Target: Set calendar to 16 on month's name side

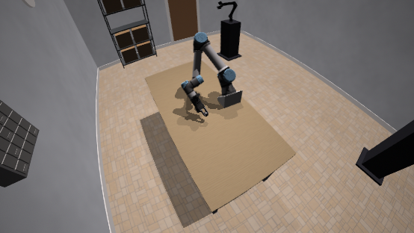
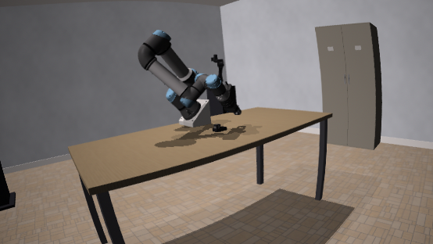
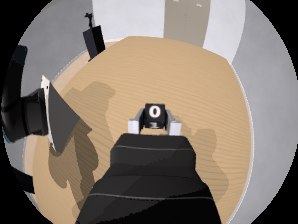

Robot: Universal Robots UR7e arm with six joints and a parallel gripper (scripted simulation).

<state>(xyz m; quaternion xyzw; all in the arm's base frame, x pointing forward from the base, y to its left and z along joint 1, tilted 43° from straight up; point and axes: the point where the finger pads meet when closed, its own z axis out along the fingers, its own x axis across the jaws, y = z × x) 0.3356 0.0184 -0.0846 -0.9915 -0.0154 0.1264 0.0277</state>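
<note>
My gripper [image 3: 154, 115] is shut on a dark calendar cube [image 3: 154, 115]. The face towards the wrist camera bears a white round digit that looks like a 0. In the side view the gripper [image 2: 236, 112] hangs tilted in the air above the table, a little to the right of a small dark object [image 2: 220, 127] on the table top. That object looks like the calendar tray, and it is too small to read any digit or month name. In the overhead view the gripper [image 1: 203, 112] is over the far half of the table; I cannot make out the tray there.
The arm's grey base [image 2: 194, 114] stands on the table just behind the tray. The wooden table [image 1: 217, 138] stretches long towards the near end. A cabinet [image 2: 348, 84] stands at the right wall, well off the table.
</note>
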